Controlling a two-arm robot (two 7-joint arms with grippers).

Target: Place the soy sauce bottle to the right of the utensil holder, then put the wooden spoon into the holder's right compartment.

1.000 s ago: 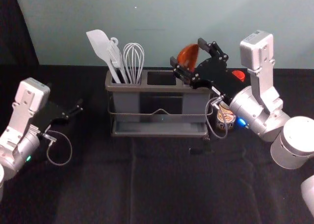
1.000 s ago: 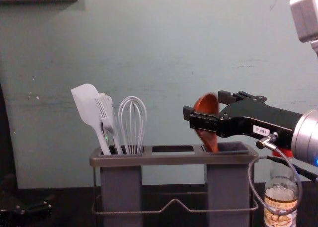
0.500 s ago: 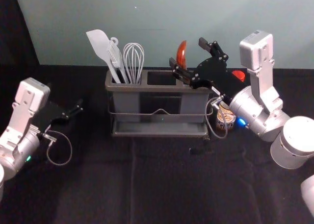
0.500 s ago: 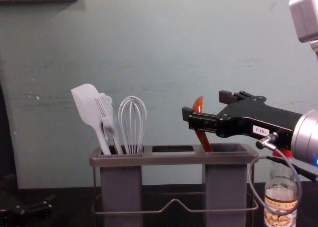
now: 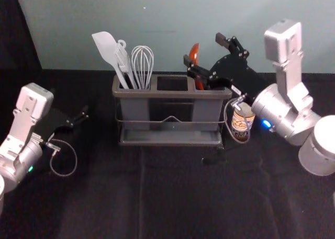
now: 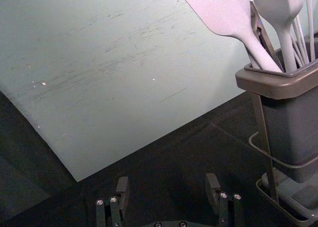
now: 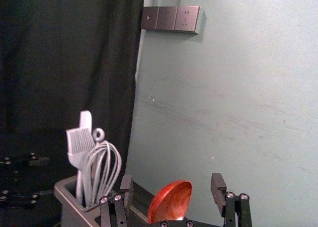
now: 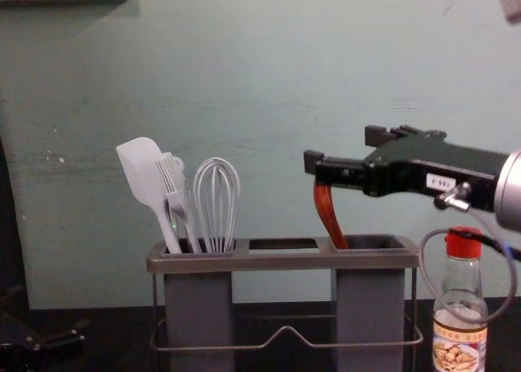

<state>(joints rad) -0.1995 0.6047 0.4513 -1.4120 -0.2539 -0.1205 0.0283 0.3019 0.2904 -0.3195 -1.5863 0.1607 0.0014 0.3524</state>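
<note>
Wooden spoon [image 8: 328,216]: leaning in right compartment [image 8: 370,315] of utensil holder [image 8: 285,262]. Soy sauce bottle [image 8: 461,343]: upright, just right of holder. Both placements look done; retreat left. Right claw [image 7: 172,183]: open, above compartment, free room overhead, cable [image 8: 425,282] near bottle. Left claw [image 6: 168,182]: open, parked left.

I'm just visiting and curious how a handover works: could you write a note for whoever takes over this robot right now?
Right gripper: open, above the holder's right compartment, close to the spoon.
Left gripper: open, parked left of the utensil holder.
Done: the soy sauce bottle stands right of the holder; the wooden spoon stands tilted in the right compartment.
Left: probably only backing the right gripper away, gently, so it doesn't knock the spoon.
</note>
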